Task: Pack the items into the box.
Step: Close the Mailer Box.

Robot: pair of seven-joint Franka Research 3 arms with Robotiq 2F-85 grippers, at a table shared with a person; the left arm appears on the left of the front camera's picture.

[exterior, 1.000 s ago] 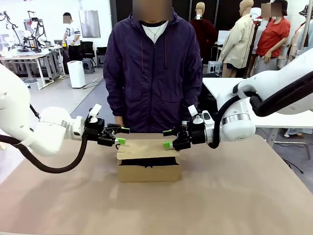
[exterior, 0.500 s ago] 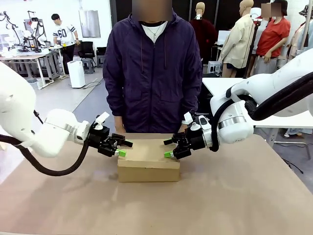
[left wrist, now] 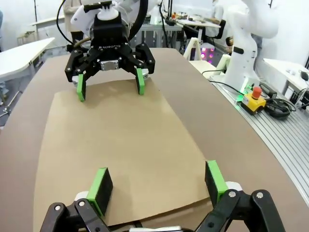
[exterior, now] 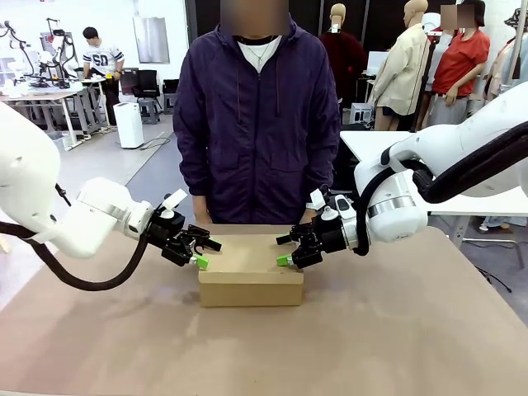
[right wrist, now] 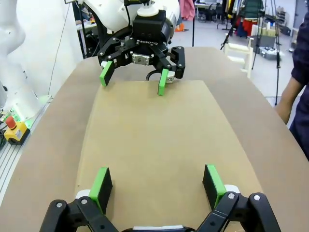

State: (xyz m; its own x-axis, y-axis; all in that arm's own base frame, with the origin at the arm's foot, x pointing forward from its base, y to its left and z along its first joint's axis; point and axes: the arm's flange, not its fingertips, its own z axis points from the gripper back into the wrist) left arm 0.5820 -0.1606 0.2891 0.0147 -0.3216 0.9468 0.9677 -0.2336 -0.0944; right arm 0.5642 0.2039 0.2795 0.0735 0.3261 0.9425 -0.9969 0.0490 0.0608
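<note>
The brown cardboard box (exterior: pixel 250 272) sits mid-table with its lid flap lying flat and closed. The pouch, stapler and utility knife are hidden. My left gripper (exterior: pixel 206 253) is open at the lid's left end, green pads down close to the cardboard. My right gripper (exterior: pixel 281 250) is open at the right end, equally low. In the left wrist view my left gripper (left wrist: pixel 158 181) spans the near edge of the lid (left wrist: pixel 120 135), facing the right gripper (left wrist: pixel 110 84). The right wrist view mirrors this: right gripper (right wrist: pixel 157 181), lid (right wrist: pixel 154 130), left gripper (right wrist: pixel 135 79).
A person in a dark purple jacket (exterior: pixel 257 124) stands right behind the box at the far table edge, one hand (right wrist: pixel 287 99) hanging near the table. The brown tabletop (exterior: pixel 396 330) stretches in front of and beside the box.
The lid, raised and showing a dark gap a second ago, now lies flat on the box. Both grippers have dropped lower with it and stay open.
</note>
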